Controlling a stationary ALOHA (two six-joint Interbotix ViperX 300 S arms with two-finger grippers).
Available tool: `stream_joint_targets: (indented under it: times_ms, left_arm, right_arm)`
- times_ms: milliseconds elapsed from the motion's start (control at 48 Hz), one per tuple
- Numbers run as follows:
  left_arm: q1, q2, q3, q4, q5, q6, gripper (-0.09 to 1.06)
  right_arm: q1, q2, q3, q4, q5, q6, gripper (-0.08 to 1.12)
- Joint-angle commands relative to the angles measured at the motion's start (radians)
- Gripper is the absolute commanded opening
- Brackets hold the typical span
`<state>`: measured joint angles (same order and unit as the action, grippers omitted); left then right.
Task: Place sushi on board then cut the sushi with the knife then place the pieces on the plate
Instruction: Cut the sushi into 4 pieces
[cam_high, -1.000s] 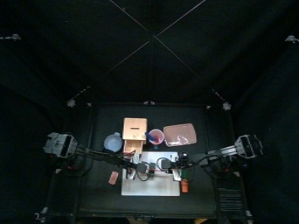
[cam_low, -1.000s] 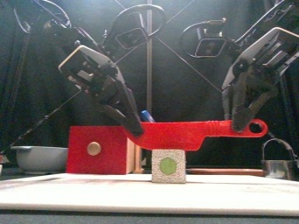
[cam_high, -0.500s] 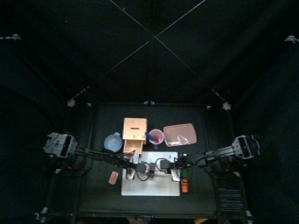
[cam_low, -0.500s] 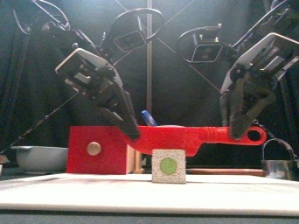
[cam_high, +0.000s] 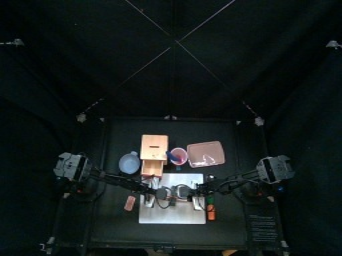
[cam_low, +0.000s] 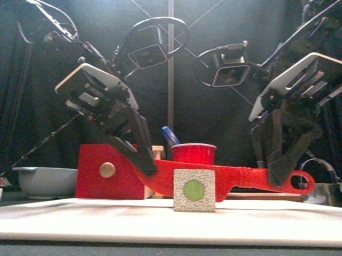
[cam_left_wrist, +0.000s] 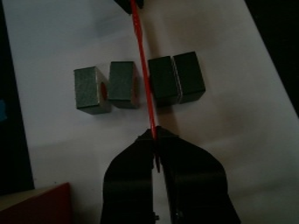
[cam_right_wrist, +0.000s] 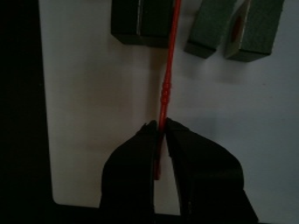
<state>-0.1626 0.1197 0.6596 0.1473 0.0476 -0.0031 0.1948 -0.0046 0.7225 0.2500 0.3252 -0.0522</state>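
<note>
Fingers of the left gripper (cam_left_wrist: 152, 136) and the right gripper (cam_right_wrist: 163, 129) are pinched tight on opposite ends of the flat red toy knife (cam_low: 238, 178). They hold it level across the dark green toy sushi roll (cam_low: 195, 188) on the white cutting board (cam_low: 80, 214). Cutting looks underway, with the blade in the gap between the middle blocks. The next move calls for an even, straight press down. Behind, the red cup (cam_low: 195, 152) holds a blue toy knife (cam_low: 168, 133). Farther back, the flat pink tray (cam_high: 206, 153) appears empty.
</note>
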Motion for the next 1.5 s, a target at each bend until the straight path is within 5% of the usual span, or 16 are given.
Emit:
stream_joint_targets:
  times_ms: [21, 333, 479, 646, 896, 1083, 1500]
  left_arm:
    - [0.002, -0.049, -0.023, 0.002, -0.012, 0.005, 0.38]
    - [0.000, -0.161, -0.014, 0.020, -0.018, 0.005, 0.38]
    - [-0.043, -0.153, 0.012, 0.023, -0.018, 0.006, 0.38]
    - [-0.063, -0.127, 0.014, -0.012, -0.037, 0.003, 0.38]
    - [-0.072, -0.089, 0.014, -0.029, -0.074, 0.003, 0.38]
    - [-0.077, -0.080, 0.015, -0.040, -0.072, 0.003, 0.37]
    - [-0.071, -0.052, 0.018, -0.038, -0.072, 0.005, 0.37]
  right_arm:
    - [0.009, -0.034, -0.043, -0.005, 0.014, -0.003, 0.47]
    - [0.009, -0.123, -0.069, -0.038, 0.087, -0.003, 0.47]
    - [0.025, -0.141, -0.074, -0.028, 0.121, -0.002, 0.47]
    - [0.037, -0.135, -0.078, -0.002, 0.132, -0.002, 0.48]
    - [0.052, -0.135, -0.087, 0.032, 0.132, -0.002, 0.46]
    - [0.052, -0.133, -0.083, 0.035, 0.132, -0.003, 0.35]
    - [0.043, -0.095, -0.098, -0.017, 0.132, -0.005, 0.35]
